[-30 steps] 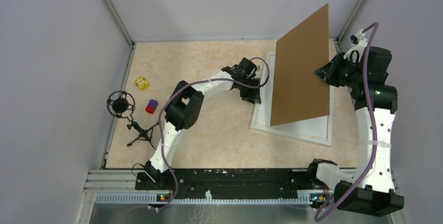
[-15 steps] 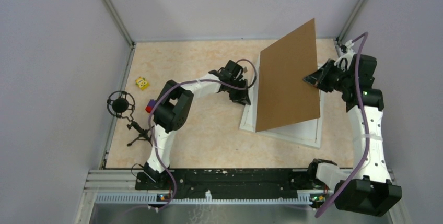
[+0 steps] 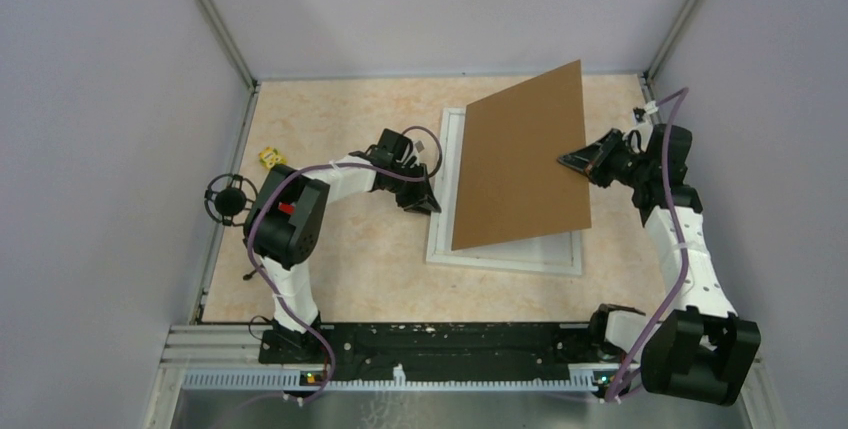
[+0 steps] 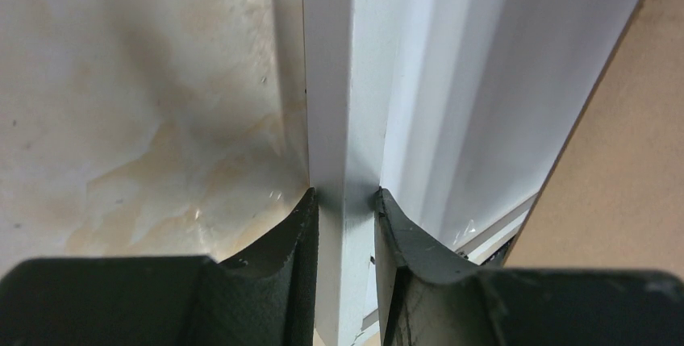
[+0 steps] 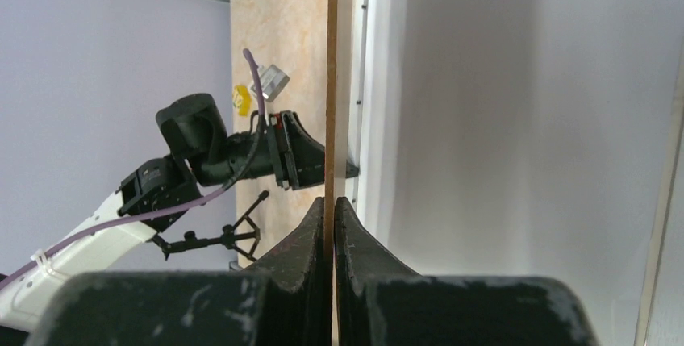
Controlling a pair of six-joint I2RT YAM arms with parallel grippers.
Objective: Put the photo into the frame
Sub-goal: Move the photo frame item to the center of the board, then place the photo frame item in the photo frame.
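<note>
Top external view gives you the layout. Past the arm bases at 6 o'clock, the beige marbled table (image 3: 350, 269) carries the large rectangular white-moulded picture frame (image 3: 505, 257). It lies flat, just to the 3 o'clock side of centre. The left gripper (image 3: 428, 201) meets the frame's 9 o'clock bar. The right gripper (image 3: 572, 161) meets the 3 o'clock edge of the plain flat brown board (image 3: 515, 169). This board hangs at a slant over the frame and hides most of it, with its far corner reaching toward 1 o'clock. From here you cannot tell whether the board's low corner touches the frame.

Left wrist view settles what the overhead leaves vague. Your left gripper (image 4: 345, 217) is clamped on the frame's white bar (image 4: 339, 104), with one finger (image 4: 300, 237) on the table side and the other on the inner side. The brown board fills that picture's 3 o'clock edge.

Right wrist view shows the board edge-on as a thin line (image 5: 331, 80). Your right gripper (image 5: 331, 217) is pinched tight on it with no gap at the pads.

Farther off at 10 o'clock, a small yellow block (image 3: 271, 158) sits by the left wall. A small black tripod stand (image 3: 231, 199) is at 9 o'clock.
</note>
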